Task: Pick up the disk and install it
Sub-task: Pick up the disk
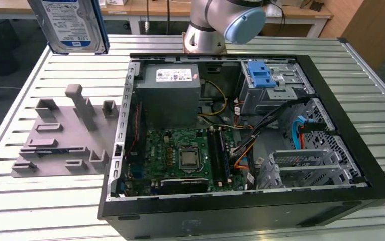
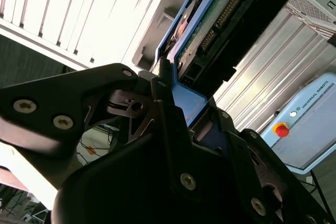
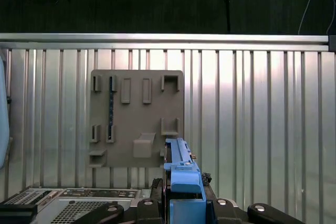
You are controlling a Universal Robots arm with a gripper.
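Observation:
The disk (image 1: pixel 72 25), a silver drive with a blue-and-white label in a blue carrier frame, hangs upright in the air above the table's far corner at the exterior view's left. In the second wrist view my gripper (image 2: pixel 176 100) is shut on the blue frame of the disk (image 2: pixel 210 19), whose green circuit board and connector edge face the camera. The first wrist view looks along the edge of the disk (image 3: pixel 181 166), which stands out from the black fingers (image 3: pixel 157 187), high above the table.
An open computer case (image 1: pixel 326 90) lies on the slatted metal table (image 1: pixel 38 206), with a grey power supply (image 1: pixel 169 95), a motherboard (image 1: pixel 186 155) and a drive bay holding a blue clip (image 1: pixel 261 75). A grey fixture plate (image 1: pixel 62 135) (image 3: pixel 136 119) sits beside it. The arm's base (image 1: pixel 209 30) stands behind.

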